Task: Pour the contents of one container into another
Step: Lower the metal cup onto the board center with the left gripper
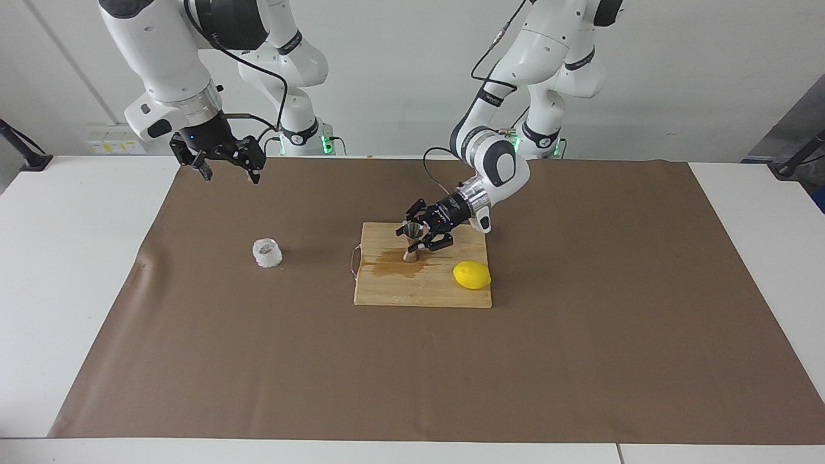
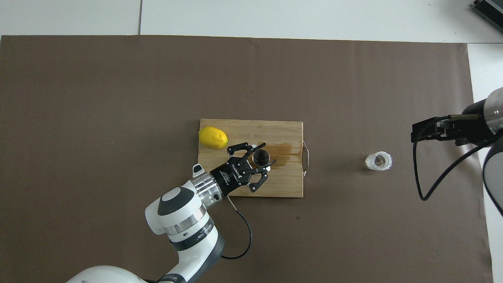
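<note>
The steel hourglass jigger (image 1: 411, 242) stands upright on a wooden cutting board (image 1: 419, 293). My left gripper (image 1: 419, 236) reaches in low from the robots' side, with a finger on each side of the jigger's upper part, opening around it. In the overhead view the jigger (image 2: 260, 157) sits between the fingers of the left gripper (image 2: 267, 154). The whitish crinkled cup (image 1: 267, 252) stands upright on the brown mat toward the right arm's end, and also shows in the overhead view (image 2: 378, 161). My right gripper (image 1: 231, 173) hangs open and empty in the air, above the mat and farther toward the right arm's end than the cup.
A brown liquid stain (image 1: 387, 264) spreads on the board beside the jigger. A yellow lemon (image 1: 471, 275) lies on the board (image 2: 251, 129) toward the left arm's end. The board has a wire handle (image 1: 353, 261) on the cup's side. A brown mat (image 1: 412, 374) covers the table.
</note>
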`<move>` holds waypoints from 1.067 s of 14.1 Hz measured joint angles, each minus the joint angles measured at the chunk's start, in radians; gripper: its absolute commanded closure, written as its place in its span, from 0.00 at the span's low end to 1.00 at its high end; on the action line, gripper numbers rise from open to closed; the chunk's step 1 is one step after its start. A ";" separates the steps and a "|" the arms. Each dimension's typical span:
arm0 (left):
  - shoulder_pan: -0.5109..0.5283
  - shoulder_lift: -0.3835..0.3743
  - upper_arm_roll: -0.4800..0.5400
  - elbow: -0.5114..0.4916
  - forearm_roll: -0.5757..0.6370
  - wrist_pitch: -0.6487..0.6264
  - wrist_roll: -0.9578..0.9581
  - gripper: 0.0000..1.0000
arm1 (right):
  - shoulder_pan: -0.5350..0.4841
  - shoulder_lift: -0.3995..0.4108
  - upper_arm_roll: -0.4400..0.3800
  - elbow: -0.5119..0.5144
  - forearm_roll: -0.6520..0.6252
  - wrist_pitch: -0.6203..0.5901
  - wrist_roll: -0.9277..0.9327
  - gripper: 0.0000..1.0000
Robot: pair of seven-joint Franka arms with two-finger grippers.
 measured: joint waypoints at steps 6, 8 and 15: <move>0.000 0.000 0.002 0.000 0.000 0.020 0.008 0.00 | 0.000 0.000 0.000 0.000 0.000 0.000 0.000 0.00; 0.000 0.000 0.002 0.001 0.006 0.047 0.014 0.00 | 0.000 0.000 0.000 0.000 0.000 0.000 0.000 0.00; 0.000 -0.005 0.004 0.042 0.112 0.200 0.017 0.00 | 0.000 0.000 0.000 0.000 0.000 0.000 0.000 0.00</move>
